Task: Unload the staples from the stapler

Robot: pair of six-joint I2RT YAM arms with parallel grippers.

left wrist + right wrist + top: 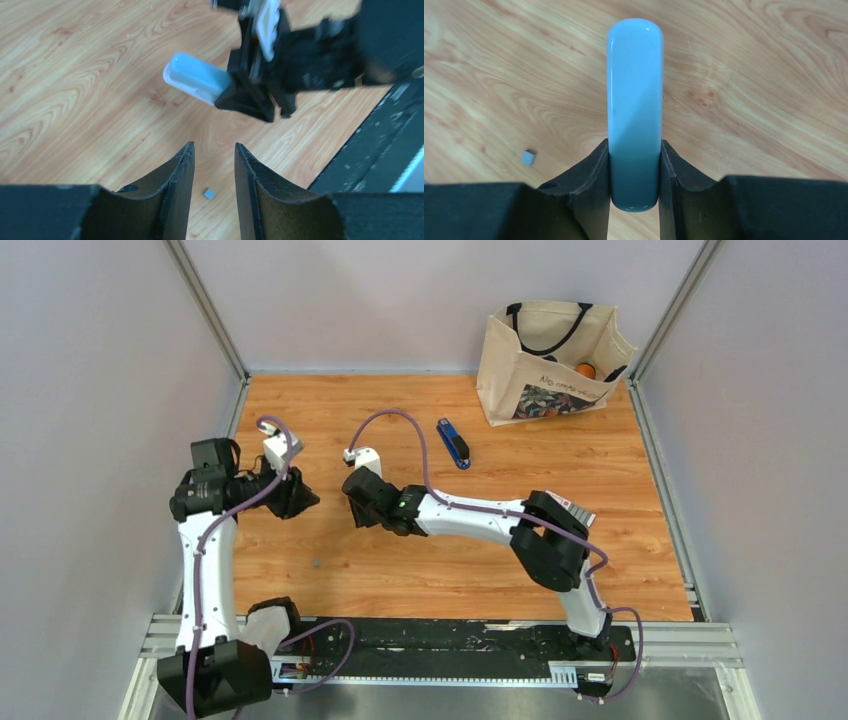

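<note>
A slim blue stapler (453, 443) with a black top lies on the wooden table at the back, away from both arms. My right gripper (634, 142) is shut on a pale blue rounded bar (634, 85) with a white underside (192, 80), held level above the table; I cannot tell what this bar is. The left gripper (214, 146) faces it from the left, open, with nothing between its fingers. On the table below lies a tiny grey square piece of staples (209, 193), also visible from the right wrist (528, 157) and from above (316, 563).
A cream tote bag (545, 365) stands at the back right with something orange inside. A small red-and-white carton (578, 508) peeks out behind the right arm's elbow. Metal rails (450, 645) run along the near edge, and walls enclose the table.
</note>
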